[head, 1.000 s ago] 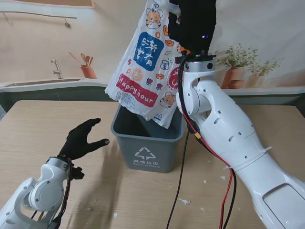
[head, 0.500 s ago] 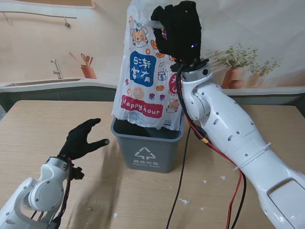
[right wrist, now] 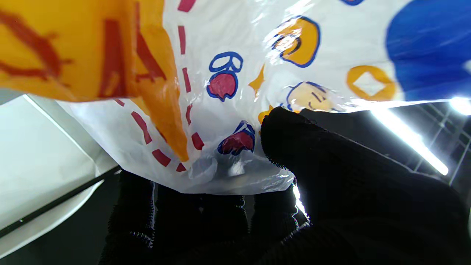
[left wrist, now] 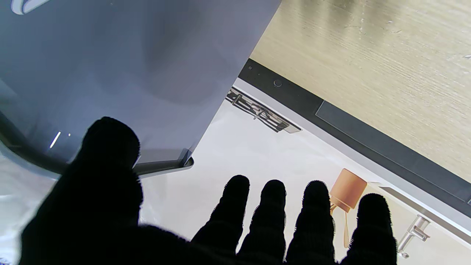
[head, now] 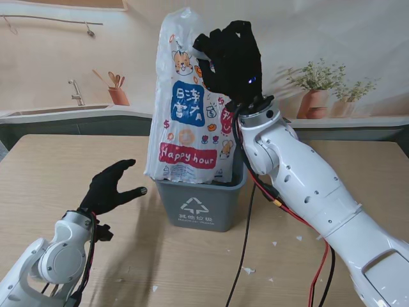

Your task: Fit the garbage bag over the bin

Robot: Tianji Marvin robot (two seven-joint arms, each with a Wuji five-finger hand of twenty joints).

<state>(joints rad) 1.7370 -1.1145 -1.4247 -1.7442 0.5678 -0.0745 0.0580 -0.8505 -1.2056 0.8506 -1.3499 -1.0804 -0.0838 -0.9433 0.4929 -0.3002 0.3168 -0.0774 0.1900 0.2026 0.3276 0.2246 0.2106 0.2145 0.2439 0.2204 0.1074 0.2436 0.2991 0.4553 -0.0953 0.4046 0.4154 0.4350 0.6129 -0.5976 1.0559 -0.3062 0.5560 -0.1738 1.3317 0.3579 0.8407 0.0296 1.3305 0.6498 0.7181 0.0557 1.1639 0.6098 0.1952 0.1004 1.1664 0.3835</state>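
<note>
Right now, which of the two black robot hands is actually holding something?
The right robot hand, raised above the grey bin, grips the printed garbage bag. The left robot hand waits beside the bin, fingers spread and holding nothing.

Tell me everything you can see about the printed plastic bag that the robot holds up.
The garbage bag is thin, glossy white plastic printed with a cartoon cat, a blue panel with white characters, a red "Happy hour" banner and small orange and blue icons. It hangs upright, crumpled, above the grey bin, its lower end reaching the bin's opening. The right robot hand pinches it near its upper edge. The left robot hand does not touch it.
</note>
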